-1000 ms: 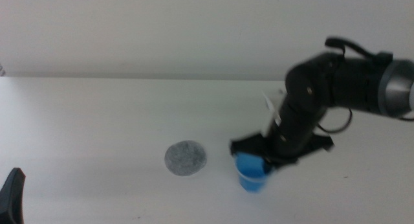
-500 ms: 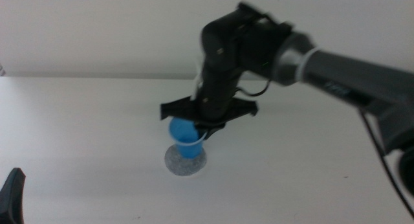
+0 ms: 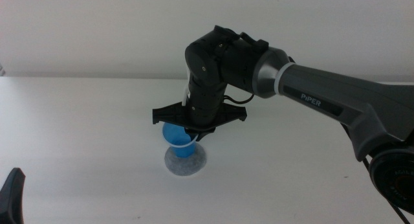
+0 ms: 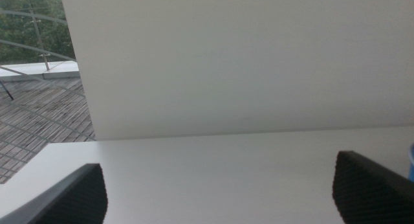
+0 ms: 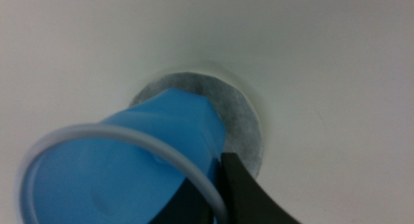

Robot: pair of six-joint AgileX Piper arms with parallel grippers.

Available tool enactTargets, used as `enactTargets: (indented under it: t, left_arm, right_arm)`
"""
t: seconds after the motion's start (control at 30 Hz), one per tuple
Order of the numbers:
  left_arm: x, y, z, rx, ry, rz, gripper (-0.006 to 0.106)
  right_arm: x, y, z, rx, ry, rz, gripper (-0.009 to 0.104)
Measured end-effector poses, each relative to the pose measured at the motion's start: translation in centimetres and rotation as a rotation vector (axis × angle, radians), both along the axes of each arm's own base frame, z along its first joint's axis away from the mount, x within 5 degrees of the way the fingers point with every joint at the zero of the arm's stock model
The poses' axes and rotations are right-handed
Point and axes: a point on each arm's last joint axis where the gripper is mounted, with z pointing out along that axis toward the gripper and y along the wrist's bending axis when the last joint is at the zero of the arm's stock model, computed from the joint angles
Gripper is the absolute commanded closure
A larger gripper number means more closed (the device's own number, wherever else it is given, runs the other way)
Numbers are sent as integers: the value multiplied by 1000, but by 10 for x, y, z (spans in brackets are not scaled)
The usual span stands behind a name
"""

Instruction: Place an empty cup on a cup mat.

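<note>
Left gripper (image 3: 11, 195) idled at the frame's lower left, jaws apart. At centre, mat (image 3: 185, 160) lay flat. Cup (image 3: 177, 137), clamped at its rim by right gripper (image 3: 191, 138), had moved from the mat's right to just over it, tilted. Judged: only lowering and release remained.

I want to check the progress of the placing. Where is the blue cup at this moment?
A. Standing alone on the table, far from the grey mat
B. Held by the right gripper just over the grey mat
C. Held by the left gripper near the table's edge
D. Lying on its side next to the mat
B: the right gripper grips the cup by its rim, directly over the cup mat.
</note>
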Motion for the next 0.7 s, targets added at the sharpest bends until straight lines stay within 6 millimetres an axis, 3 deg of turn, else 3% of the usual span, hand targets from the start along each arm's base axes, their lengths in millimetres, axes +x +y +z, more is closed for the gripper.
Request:
enactTargets:
  t: [0.47, 0.7]
  left_arm:
    - [0, 0, 0, 0, 0, 0, 7]
    - [0, 0, 0, 0, 0, 0, 7]
  right_arm:
    - [2, 4, -15, 3, 20, -20, 96]
    - [2, 4, -17, 2, 25, -27, 76]
